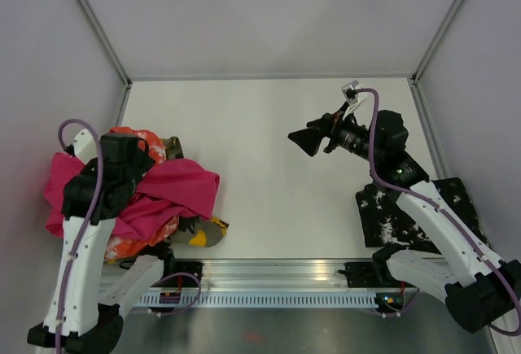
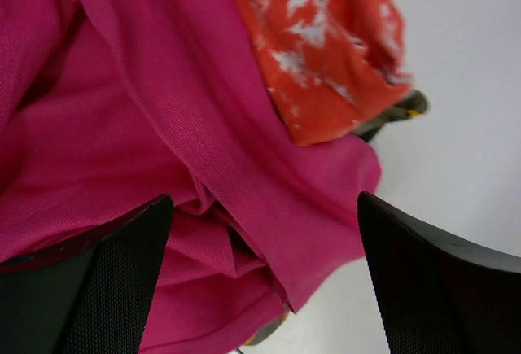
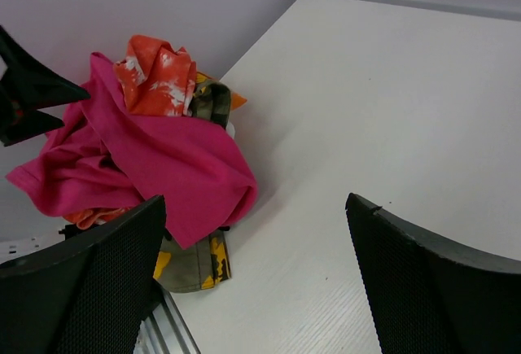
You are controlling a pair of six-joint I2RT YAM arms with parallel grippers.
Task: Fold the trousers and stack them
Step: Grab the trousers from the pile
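A heap of trousers lies at the table's left. A magenta-pink pair (image 1: 175, 187) is on top, over an orange-white mottled pair (image 1: 142, 141) and a camouflage pair (image 1: 203, 232). A black pair with white splatters (image 1: 391, 216) lies flat at the right, under my right arm. My left gripper (image 2: 260, 207) hovers open just above the pink cloth (image 2: 163, 110), with the orange pair (image 2: 326, 45) beyond it. My right gripper (image 1: 305, 140) hangs open over the middle of the table, facing the heap. It holds nothing, and in its own view (image 3: 255, 203) the pink pair (image 3: 163, 159) lies ahead.
A white table (image 1: 269, 126) is boxed in by pale walls at the left, back and right. A metal rail (image 1: 277, 277) with the arm bases runs along the near edge. The camouflage pair (image 3: 195, 260) reaches that rail.
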